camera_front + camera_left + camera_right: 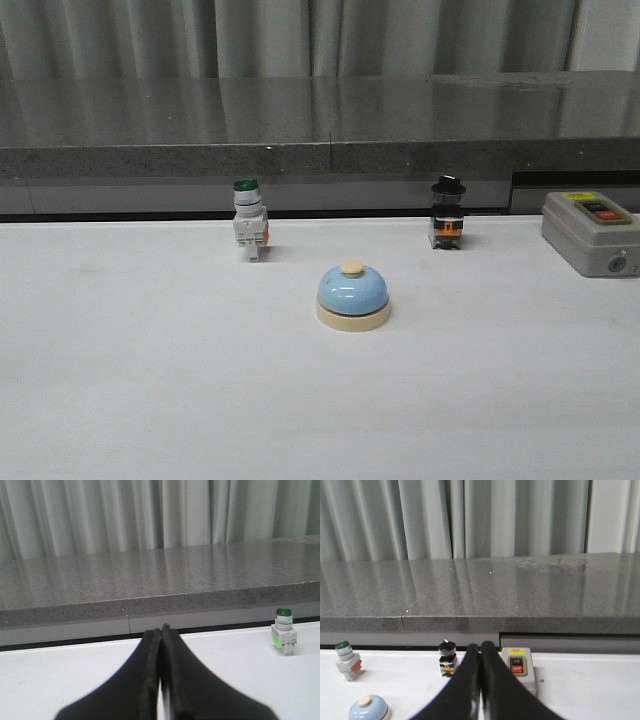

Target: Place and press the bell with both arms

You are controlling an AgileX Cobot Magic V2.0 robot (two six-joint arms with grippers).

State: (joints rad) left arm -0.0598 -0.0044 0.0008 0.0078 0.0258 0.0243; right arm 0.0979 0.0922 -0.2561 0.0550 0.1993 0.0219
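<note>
The light-blue dome bell (353,296) with a cream base and cream button stands upright on the white table, near the middle. It also shows in the right wrist view (368,709), at the edge of the frame. Neither arm shows in the front view. My left gripper (161,631) is shut and empty, pointing toward the grey ledge; the bell is out of its view. My right gripper (480,646) is shut and empty, with the bell well off to its side.
A green-capped white pushbutton switch (248,219) stands behind the bell to the left, also in the left wrist view (283,638). A black-knobbed switch (447,212) stands behind to the right. A grey on/off box (591,232) sits at the far right. A grey ledge (320,130) runs behind the table.
</note>
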